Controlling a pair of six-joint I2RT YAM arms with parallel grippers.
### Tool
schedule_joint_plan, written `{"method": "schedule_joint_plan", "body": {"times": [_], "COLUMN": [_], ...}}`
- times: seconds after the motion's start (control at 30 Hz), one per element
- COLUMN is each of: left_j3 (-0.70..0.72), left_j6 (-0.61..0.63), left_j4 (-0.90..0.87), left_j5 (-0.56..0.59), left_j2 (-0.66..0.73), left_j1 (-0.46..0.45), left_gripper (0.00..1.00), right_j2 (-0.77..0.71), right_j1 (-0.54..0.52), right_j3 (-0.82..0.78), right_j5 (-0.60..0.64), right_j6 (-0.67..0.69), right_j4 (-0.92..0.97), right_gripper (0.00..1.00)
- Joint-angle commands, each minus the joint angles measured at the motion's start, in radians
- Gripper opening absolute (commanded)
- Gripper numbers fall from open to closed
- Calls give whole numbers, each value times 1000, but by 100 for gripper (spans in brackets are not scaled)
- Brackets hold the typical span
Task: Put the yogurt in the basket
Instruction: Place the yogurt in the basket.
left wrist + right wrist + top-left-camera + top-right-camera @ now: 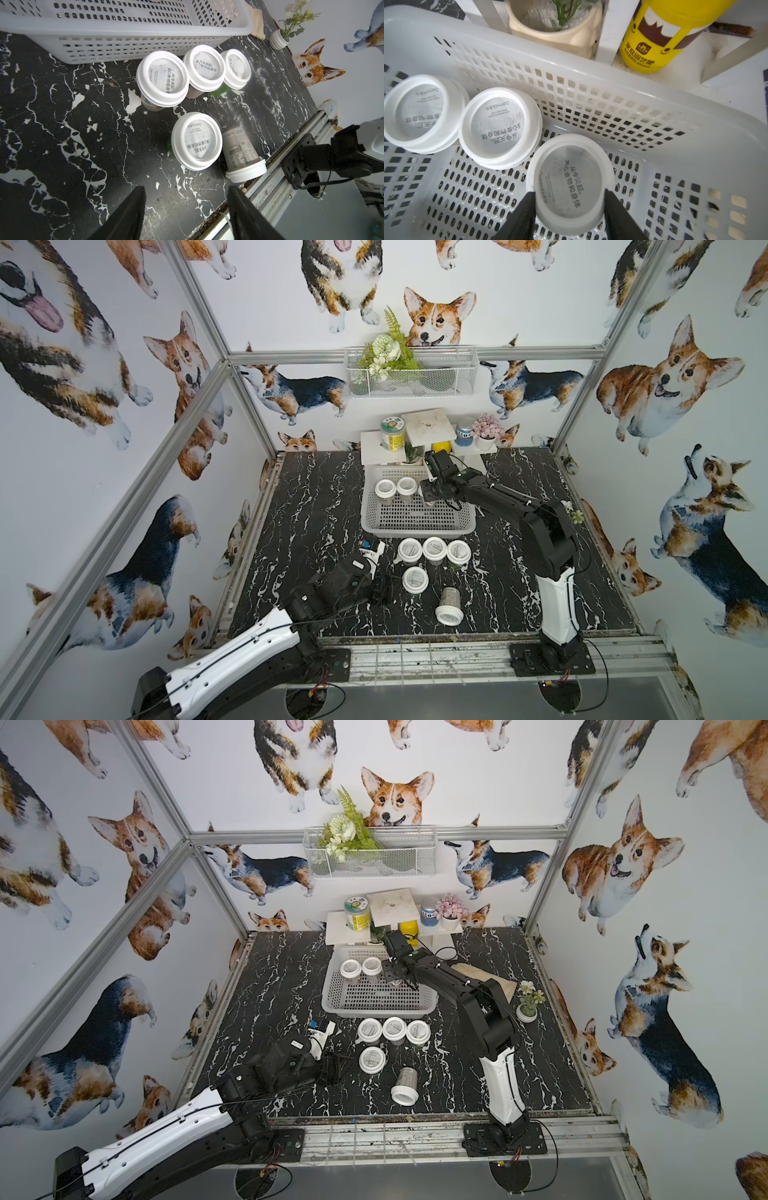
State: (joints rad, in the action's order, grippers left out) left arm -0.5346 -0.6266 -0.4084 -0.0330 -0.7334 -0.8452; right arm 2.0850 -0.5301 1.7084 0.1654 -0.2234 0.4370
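The white slotted basket (415,531) (124,27) (591,68) stands at the middle back of the black marble table. Two yogurt cups (385,488) (500,126) stand upright in its far left corner. Beside them my right gripper (570,192) (430,499) is shut on a third yogurt cup (571,178) inside the basket. In front of the basket three cups (434,547) (204,66) stand in a row, with one more (415,578) (196,141) nearer. Another lies toppled (449,608) (243,153). My left gripper (186,188) (384,587) hangs open and empty just left of the nearer cup.
A white shelf (428,427) behind the basket carries a labelled jar (392,433), a yellow bottle (660,35) and plant pots. A wire-mesh basket with flowers (409,373) hangs on the back wall. A small flower pot (528,1006) and beige cloth (469,973) sit at right.
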Motion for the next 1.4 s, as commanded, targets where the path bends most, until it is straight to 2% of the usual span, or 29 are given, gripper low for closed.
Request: {"method": "schedule_joint_plan", "body": {"times": [0.0, 0.47, 1.1, 1.37], "left_j3": [7, 5, 7, 7], "left_j6": [5, 4, 6, 7], "left_j4": [14, 15, 19, 17], "left_j5": [7, 5, 2, 2], "left_j2": [8, 0, -4, -2], "left_j1": [-3, -3, -3, -3], "left_gripper": [68, 68, 68, 68], "right_j2": [6, 9, 13, 0], "right_j1": [4, 28, 28, 29], "right_j3": [-6, -48, -71, -96], "right_j5": [3, 28, -12, -35], "right_j6": [18, 25, 22, 20], "right_j4": [-62, -126, -171, -176], "right_gripper": [54, 55, 56, 62]}}
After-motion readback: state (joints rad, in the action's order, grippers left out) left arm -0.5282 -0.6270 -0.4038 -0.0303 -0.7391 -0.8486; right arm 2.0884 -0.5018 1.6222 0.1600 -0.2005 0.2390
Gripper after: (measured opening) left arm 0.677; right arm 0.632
